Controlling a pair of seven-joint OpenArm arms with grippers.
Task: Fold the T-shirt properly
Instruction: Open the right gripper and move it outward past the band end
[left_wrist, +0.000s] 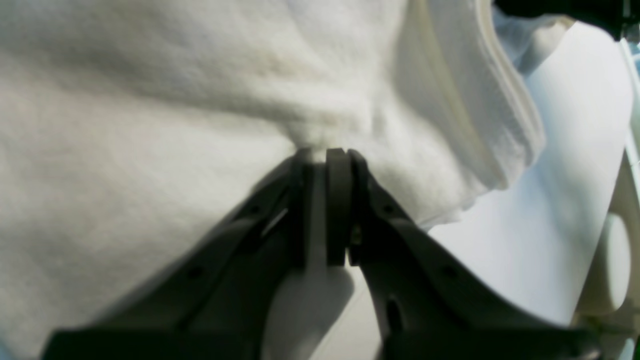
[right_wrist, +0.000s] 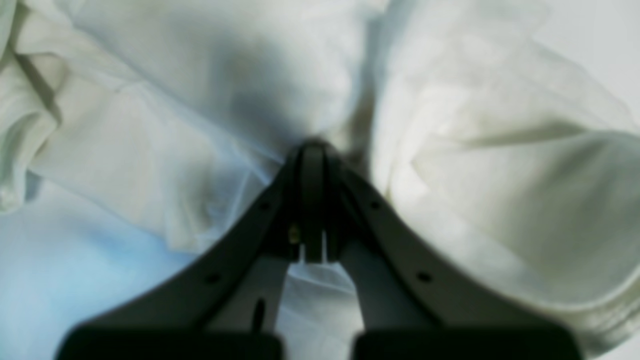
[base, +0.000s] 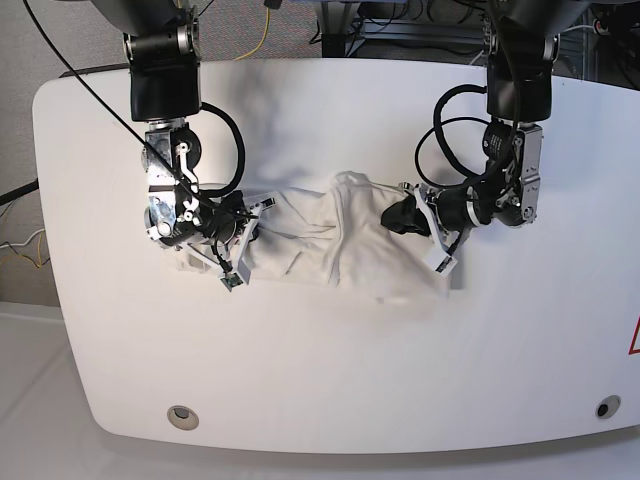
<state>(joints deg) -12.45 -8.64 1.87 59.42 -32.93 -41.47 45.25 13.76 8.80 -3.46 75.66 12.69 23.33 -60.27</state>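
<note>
pinching t-shirt (base: 330, 235) at both ends, left tool (left_wrist: 325, 155) and right tool (right_wrist: 312, 147) clenched on cloth, garment bunched mid-desk (base: 320, 380). better to pull apart evenly, keep tension level, lay flat before creasing.

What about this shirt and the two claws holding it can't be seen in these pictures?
- T-shirt front: in the base view it is bunched; no print or tag shows anywhere.
- Left gripper tips: in the left wrist view they are buried in cloth.
- Right gripper: the right wrist view is blurred, so the pinched part is unclear.
- Tabletop beneath the shirt: covered.
</note>
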